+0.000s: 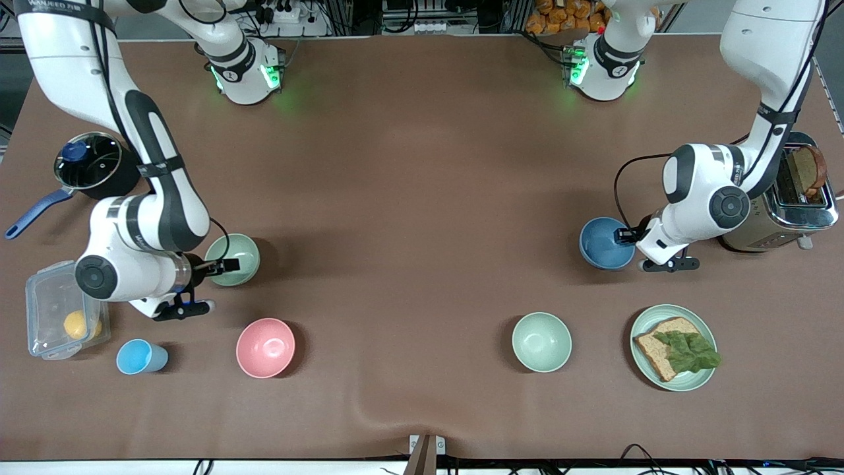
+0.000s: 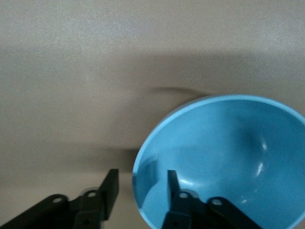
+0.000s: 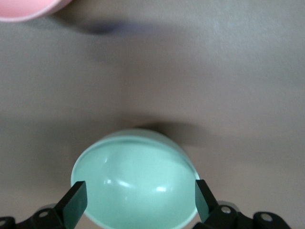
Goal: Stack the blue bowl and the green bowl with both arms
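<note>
The blue bowl (image 1: pixel 603 244) stands upright toward the left arm's end of the table, beside the toaster. My left gripper (image 1: pixel 623 235) is at its rim and closing. In the left wrist view one finger (image 2: pixel 172 183) is inside the blue bowl (image 2: pixel 238 152), the other (image 2: pixel 109 188) outside, with the rim between them and gaps on both sides. The green bowl (image 1: pixel 232 259) stands upright toward the right arm's end. My right gripper (image 1: pixel 227 266) is over it and open. In the right wrist view its fingers (image 3: pixel 76 200) flank the green bowl (image 3: pixel 136 176).
A pink bowl (image 1: pixel 265 348) and a light-blue cup (image 1: pixel 141 357) lie nearer the camera than the green bowl. A paler mint bowl (image 1: pixel 542 342) and a plate (image 1: pixel 669 310) with bread lie nearer than the blue bowl. A toaster (image 1: pixel 784 204), a lidded pot (image 1: pixel 89 161) and a plastic box (image 1: pixel 56 310) stand at the table's ends.
</note>
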Motion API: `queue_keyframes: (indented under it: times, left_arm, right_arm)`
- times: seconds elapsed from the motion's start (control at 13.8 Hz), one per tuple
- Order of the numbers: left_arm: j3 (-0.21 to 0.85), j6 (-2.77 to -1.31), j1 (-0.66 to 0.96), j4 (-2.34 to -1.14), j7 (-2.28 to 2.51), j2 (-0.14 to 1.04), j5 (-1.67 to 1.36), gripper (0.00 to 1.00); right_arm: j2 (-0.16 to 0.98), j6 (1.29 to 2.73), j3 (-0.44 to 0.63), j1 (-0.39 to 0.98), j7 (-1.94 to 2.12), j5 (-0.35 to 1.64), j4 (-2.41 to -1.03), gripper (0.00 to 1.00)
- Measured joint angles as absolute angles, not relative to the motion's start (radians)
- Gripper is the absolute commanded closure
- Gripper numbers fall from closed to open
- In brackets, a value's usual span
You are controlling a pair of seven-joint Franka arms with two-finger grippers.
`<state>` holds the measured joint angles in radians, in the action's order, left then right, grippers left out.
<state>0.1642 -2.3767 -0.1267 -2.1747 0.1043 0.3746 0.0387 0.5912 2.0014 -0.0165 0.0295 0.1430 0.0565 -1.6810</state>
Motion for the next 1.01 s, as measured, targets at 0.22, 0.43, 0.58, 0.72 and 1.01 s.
queue_keyframes:
  times: [0.22,0.43,0.58,0.72,1.01]
  left_arm:
    - [0.168,-2.381,-0.127,-2.173,0.105,0.375,0.039,1.00]
    - [0.173,-2.380,-0.127,-2.166,0.103,0.356,0.032,1.00]
    - [0.173,-2.381,-0.130,-2.159,0.103,0.343,0.032,1.00]
    - [0.178,-2.373,-0.130,-2.149,0.102,0.317,0.032,1.00]
    - [0.204,-2.297,-0.129,-2.095,0.102,0.249,0.032,1.00]
  right_arm:
    - [0.591,2.062,-0.016,0.032,0.195,0.056,-1.728,0.00]
    - [0.589,2.098,-0.010,0.029,0.255,0.056,-1.754,0.00]
    - [0.587,2.113,-0.007,0.020,0.283,0.056,-1.769,0.00]
    - [0.585,2.115,-0.005,0.016,0.290,0.056,-1.773,0.00]
    - [0.580,2.115,-0.003,0.009,0.321,0.056,-1.776,0.00]
